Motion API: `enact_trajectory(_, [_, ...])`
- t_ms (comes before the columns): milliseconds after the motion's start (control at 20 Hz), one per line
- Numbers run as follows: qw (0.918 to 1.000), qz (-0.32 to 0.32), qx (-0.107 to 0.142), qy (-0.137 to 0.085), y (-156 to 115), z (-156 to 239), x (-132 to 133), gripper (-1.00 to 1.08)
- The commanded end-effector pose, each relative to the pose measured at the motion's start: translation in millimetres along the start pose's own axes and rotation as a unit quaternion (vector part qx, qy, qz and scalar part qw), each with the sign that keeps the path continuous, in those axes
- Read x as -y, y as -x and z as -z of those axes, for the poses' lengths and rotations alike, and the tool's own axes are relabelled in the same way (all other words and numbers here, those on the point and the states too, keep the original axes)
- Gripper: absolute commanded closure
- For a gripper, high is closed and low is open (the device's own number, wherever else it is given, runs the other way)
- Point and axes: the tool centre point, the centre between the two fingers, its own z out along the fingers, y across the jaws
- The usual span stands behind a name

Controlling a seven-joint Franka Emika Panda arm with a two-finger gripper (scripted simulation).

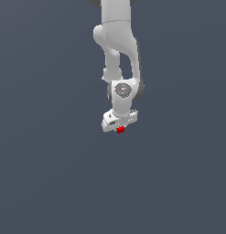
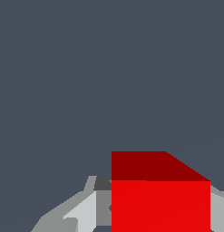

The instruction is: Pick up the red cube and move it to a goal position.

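The red cube (image 1: 120, 130) is a tiny bright red block right under the white gripper (image 1: 120, 128) at the end of the arm. In the wrist view the red cube (image 2: 161, 199) fills the space between the two grey fingers (image 2: 81, 213), which press against its sides. The gripper (image 2: 152, 219) is shut on the cube. The plain grey background gives no shadow or contact line, so I cannot tell whether the cube is off the floor. No goal marker shows in either view.
The white arm (image 1: 118, 50) reaches in from the top of the exterior view. A uniform dark grey floor (image 1: 50, 173) surrounds it, and no other objects show.
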Motion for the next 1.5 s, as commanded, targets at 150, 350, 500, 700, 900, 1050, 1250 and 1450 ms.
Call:
enact_trajectory(150, [1.0000, 0.000, 0.000, 0.000, -0.1, 1.1, -1.4, 1.08])
enact_trajectory(350, [1.0000, 0.000, 0.000, 0.000, -0.9, 7.5, -13.0, 1.08])
enact_trajectory(500, [1.0000, 0.000, 0.000, 0.000, -2.3, 16.5, -29.5, 1.08])
enact_trajectory(700, [1.0000, 0.000, 0.000, 0.000, -5.1, 33.7, -60.9, 1.08])
enact_trajectory(900, [1.0000, 0.000, 0.000, 0.000, -8.7, 51.3, -93.2, 1.08])
enact_trajectory(1050, [1.0000, 0.000, 0.000, 0.000, -11.0, 60.5, -110.4, 1.08])
enact_trajectory(1250, [1.0000, 0.000, 0.000, 0.000, -13.1, 67.3, -123.3, 1.08])
enact_trajectory(1450, [1.0000, 0.000, 0.000, 0.000, -14.2, 68.0, -125.0, 1.08])
